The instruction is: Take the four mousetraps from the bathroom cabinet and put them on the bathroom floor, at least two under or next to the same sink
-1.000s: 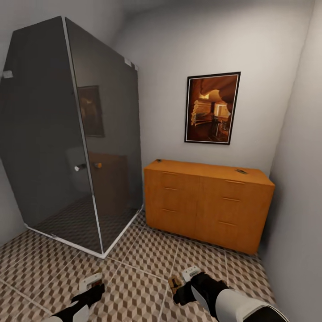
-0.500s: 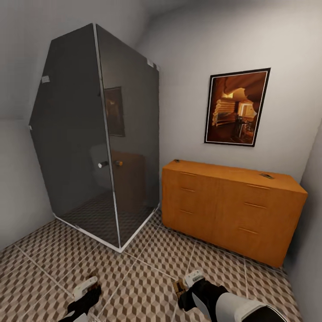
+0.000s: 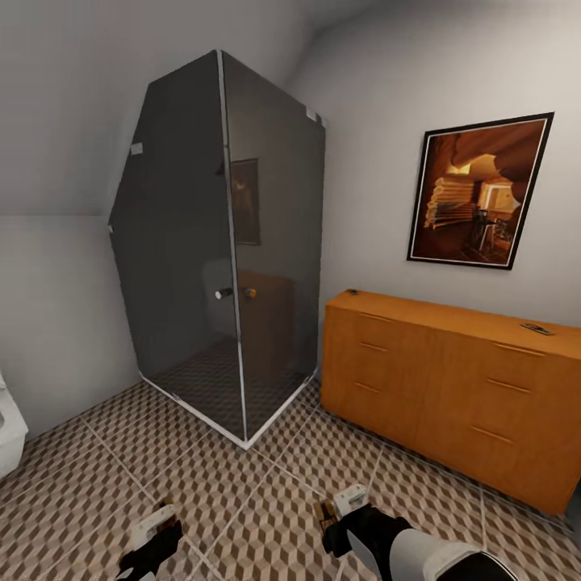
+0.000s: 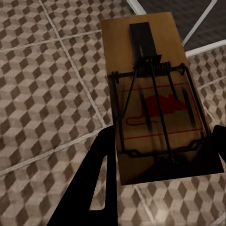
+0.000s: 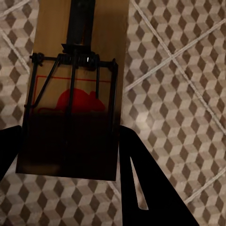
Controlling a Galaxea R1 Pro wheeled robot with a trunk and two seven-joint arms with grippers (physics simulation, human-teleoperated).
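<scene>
Bathroom corner as seen from the head camera. A mousetrap (image 4: 155, 103) is held between the closed fingers of the left gripper (image 3: 157, 528), and a second mousetrap (image 5: 77, 89) is clamped likewise in the right gripper (image 3: 335, 516); both are carried low above the patterned floor (image 3: 242, 484). In each wrist view a tan board with a wire spring and a red mouse print is shown, with cube-patterned tiles beneath. The orange-brown cabinet (image 3: 452, 387) is set against the far wall under a framed picture (image 3: 476, 194), with small dark objects on its top near each end, possibly the remaining traps (image 3: 537, 328), though too small to be identified. A dark glass shower stall (image 3: 226, 258) is placed beside the cabinet. A white rounded edge (image 3: 10, 428) is glimpsed at the picture's left margin; whether it belongs to the sink cannot be told.

The step in hand is judged to be the carrying of two traps toward the sink. Next, the sink must be located and both traps lowered flat onto the tiles beside or under it
</scene>
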